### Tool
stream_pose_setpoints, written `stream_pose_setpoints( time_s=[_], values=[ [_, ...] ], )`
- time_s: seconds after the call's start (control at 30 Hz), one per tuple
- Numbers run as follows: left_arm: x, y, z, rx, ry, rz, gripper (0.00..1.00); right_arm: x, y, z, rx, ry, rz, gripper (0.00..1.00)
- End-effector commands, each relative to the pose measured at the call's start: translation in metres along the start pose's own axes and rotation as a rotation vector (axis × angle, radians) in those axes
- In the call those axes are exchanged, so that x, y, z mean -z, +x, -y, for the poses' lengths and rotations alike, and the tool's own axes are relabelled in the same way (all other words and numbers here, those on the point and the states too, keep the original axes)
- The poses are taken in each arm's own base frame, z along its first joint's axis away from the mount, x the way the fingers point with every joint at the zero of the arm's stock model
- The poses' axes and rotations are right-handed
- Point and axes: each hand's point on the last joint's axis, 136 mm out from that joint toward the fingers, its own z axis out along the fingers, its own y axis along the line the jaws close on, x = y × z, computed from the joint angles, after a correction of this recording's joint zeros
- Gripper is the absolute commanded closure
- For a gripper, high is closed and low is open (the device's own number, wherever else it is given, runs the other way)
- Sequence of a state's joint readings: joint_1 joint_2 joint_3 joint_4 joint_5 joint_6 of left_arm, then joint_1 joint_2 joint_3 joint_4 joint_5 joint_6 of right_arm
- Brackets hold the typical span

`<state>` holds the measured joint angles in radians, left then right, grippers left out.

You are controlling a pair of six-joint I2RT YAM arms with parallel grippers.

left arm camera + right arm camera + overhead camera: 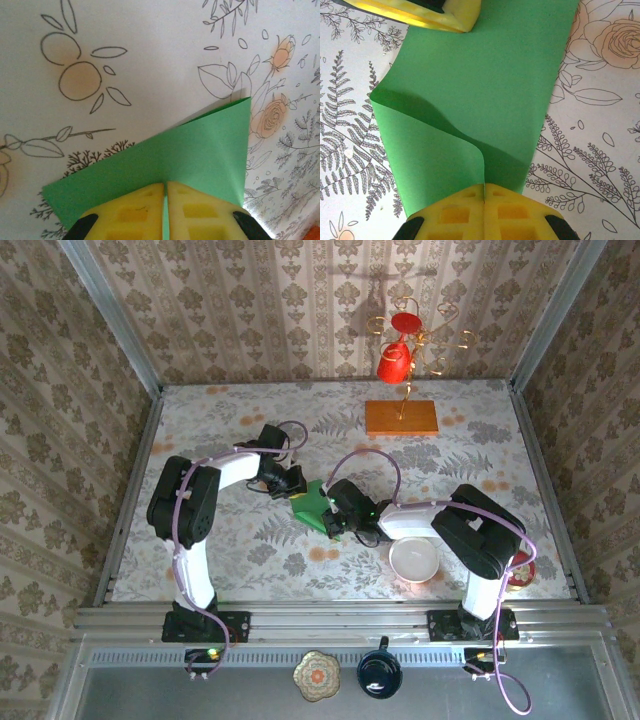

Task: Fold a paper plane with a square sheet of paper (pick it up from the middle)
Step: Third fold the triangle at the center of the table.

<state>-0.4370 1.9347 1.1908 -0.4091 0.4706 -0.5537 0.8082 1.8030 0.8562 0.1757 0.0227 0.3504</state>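
We judge the square sheet of paper (490, 75) light, limp and crease-prone, best pinched at its edges, where right pincer (484, 187) clenches it.

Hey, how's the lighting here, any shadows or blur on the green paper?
Top external view: even light, the mug stand throws a shadow up the back wall. Right wrist view: a curled flap of the green paper darkens the sheet under it. Left wrist view: paper crisp, thin shadow behind its upper corner.

Damask-patterned beige walls (300, 300) enclose a table (230, 430) covered in floral cloth.
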Motion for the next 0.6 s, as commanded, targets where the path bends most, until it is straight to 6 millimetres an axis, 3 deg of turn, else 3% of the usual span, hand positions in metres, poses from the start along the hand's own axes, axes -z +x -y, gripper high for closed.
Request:
stream_pose_setpoints(
  time_s=[0.0,0.13,0.23,0.4,0.57],
  values=[
    [0.024,0.002,0.001,0.033,-0.003,0.047,0.87,-0.005,0.014,0.007,-0.055,0.025,-0.060,1.00],
    [0.052,-0.003,-0.001,0.090,0.029,0.141,0.86,-0.008,0.022,0.005,-0.146,0.027,-0.118,1.00],
    [0.062,0.004,-0.005,0.111,0.034,0.172,0.86,-0.014,0.033,0.001,-0.214,0.021,-0.177,1.00],
    [0.072,0.022,-0.011,0.153,0.038,0.196,0.85,-0.019,0.047,0.000,-0.311,0.034,-0.234,1.00],
    [0.071,0.040,0.001,0.174,0.097,0.178,0.85,-0.019,0.047,-0.004,-0.374,0.030,-0.246,1.00]
  ],
)
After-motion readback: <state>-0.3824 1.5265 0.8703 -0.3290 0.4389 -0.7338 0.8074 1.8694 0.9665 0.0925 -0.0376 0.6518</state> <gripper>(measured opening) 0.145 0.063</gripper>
